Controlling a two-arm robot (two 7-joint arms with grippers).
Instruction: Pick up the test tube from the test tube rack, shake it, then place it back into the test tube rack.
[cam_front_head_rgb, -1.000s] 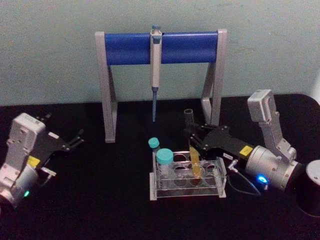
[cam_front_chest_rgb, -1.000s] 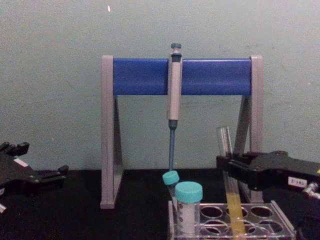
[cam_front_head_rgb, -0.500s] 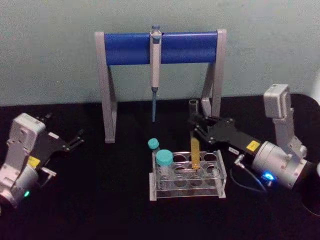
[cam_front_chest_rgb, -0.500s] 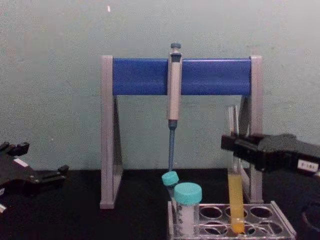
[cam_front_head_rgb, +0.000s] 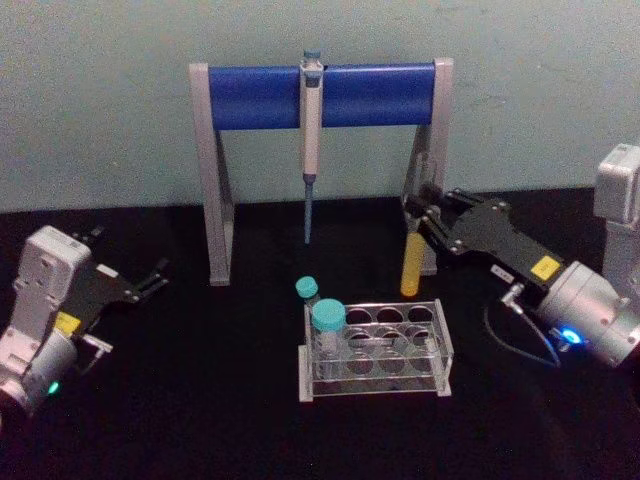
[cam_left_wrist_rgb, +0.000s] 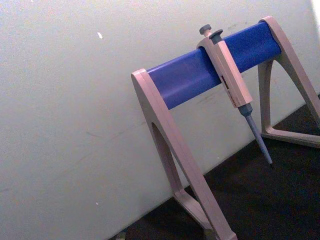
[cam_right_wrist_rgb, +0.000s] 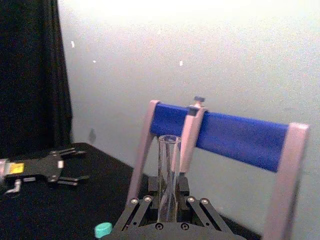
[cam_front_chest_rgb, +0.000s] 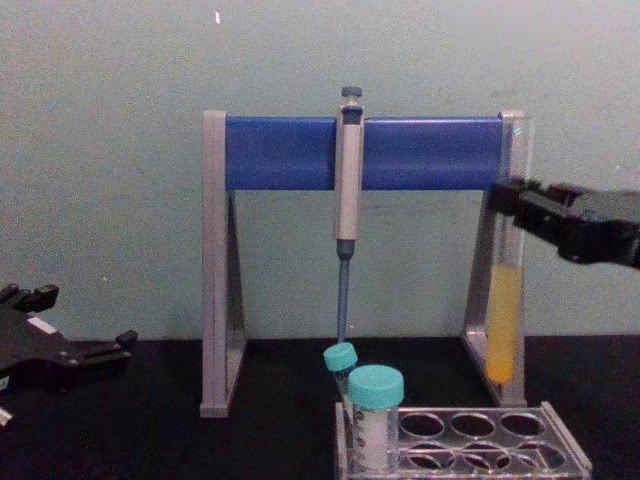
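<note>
The test tube (cam_front_head_rgb: 412, 268), clear glass with yellow liquid in its lower part, hangs upright in the air beside the right leg of the pipette stand. It is behind and to the right of the test tube rack (cam_front_head_rgb: 375, 382) and clear of its holes. My right gripper (cam_front_head_rgb: 416, 212) is shut on the tube's upper part. In the chest view the test tube (cam_front_chest_rgb: 504, 320) hangs behind the rack (cam_front_chest_rgb: 480, 442) from the right gripper (cam_front_chest_rgb: 508, 200). The right wrist view shows the tube's open top (cam_right_wrist_rgb: 168, 165) between the fingers (cam_right_wrist_rgb: 144, 201). My left gripper (cam_front_head_rgb: 150, 279) rests open at the far left.
Two teal-capped tubes (cam_front_head_rgb: 328, 318) (cam_front_head_rgb: 306, 290) stand at the rack's left end. The grey-and-blue pipette stand (cam_front_head_rgb: 320, 95) stands behind it against the wall, with a pipette (cam_front_head_rgb: 310, 140) hanging from its bar. Black tabletop lies open between the rack and the left arm.
The right gripper has lifted the test tube up out of the rack and carried it back and to the right. The left arm has stayed still.
</note>
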